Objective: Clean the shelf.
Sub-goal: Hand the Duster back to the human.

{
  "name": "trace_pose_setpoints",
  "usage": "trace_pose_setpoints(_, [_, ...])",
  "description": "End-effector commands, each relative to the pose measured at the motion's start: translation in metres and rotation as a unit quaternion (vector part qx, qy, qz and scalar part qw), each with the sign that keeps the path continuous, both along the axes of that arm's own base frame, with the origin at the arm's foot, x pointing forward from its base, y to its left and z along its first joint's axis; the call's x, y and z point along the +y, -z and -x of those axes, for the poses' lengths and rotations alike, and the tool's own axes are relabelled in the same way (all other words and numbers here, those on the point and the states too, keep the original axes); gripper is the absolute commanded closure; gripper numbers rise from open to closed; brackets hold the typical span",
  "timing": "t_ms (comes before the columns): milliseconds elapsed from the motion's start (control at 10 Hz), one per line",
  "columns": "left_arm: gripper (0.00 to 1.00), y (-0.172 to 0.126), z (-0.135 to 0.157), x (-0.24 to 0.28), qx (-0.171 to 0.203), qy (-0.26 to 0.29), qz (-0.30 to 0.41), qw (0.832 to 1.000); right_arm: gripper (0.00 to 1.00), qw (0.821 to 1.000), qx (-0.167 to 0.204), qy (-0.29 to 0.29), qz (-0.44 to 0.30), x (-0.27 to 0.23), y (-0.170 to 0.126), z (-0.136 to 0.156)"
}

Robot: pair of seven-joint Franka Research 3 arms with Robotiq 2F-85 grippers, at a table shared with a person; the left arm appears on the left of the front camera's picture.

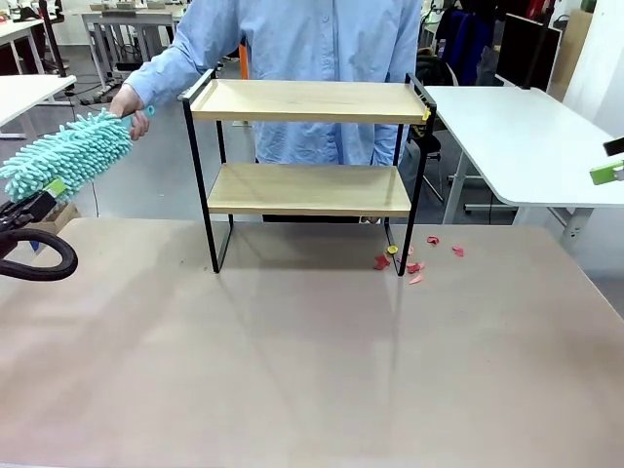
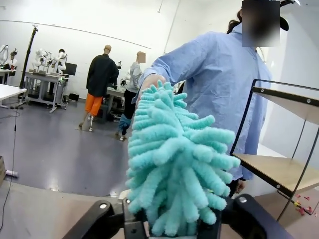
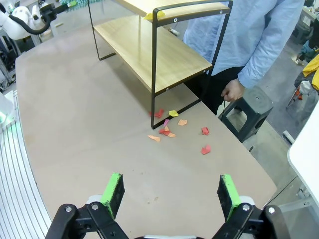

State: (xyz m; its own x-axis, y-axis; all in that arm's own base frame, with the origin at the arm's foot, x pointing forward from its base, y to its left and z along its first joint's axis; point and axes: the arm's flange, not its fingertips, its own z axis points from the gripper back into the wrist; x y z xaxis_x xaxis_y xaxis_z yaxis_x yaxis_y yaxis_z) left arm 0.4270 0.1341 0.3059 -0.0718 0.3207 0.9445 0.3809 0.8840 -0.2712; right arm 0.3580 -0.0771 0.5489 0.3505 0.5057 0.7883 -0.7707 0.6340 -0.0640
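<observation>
The shelf (image 1: 307,190) stands at the table's far middle, with two light wood boards in a black frame; it also appears in the left wrist view (image 2: 279,172) and the right wrist view (image 3: 164,55). A teal fluffy duster (image 1: 68,151) slants up at the far left. The person's hand (image 1: 127,100) grips its handle. Its lower end sits between the jaws of my left gripper (image 1: 39,200), and in the wrist view the duster's (image 2: 174,164) fibres fill that gap. Whether the jaws still press on it is unclear. My right gripper (image 3: 169,194) is open and empty over the table's right part.
Red, orange and yellow paper scraps (image 1: 414,263) lie on the table by the shelf's right foot (image 3: 169,130). A yellow scrap (image 1: 426,115) sits on the top board's right end. The person stands behind the shelf. A white table (image 1: 526,146) is at the right, with a stool (image 3: 251,107) beside it.
</observation>
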Motion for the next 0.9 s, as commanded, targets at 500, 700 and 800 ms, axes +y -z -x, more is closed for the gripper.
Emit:
trace_pose_setpoints(500, [0.00,-0.148,0.069,0.098,-0.019,0.035,0.112,0.993,0.00,1.000,0.002,-0.004,0.000,-0.002,-0.002,-0.001])
trace_pose_setpoints(700, [0.00,-0.168,0.065,0.126,-0.018,0.014,0.123,0.992,0.00,1.000,0.002,-0.004,0.000,-0.002,-0.002,-0.001])
trace_pose_setpoints(800, [0.00,-0.171,0.057,0.134,0.002,0.001,0.124,0.992,0.00,1.000,0.002,-0.004,0.000,-0.002,-0.002,-0.001])
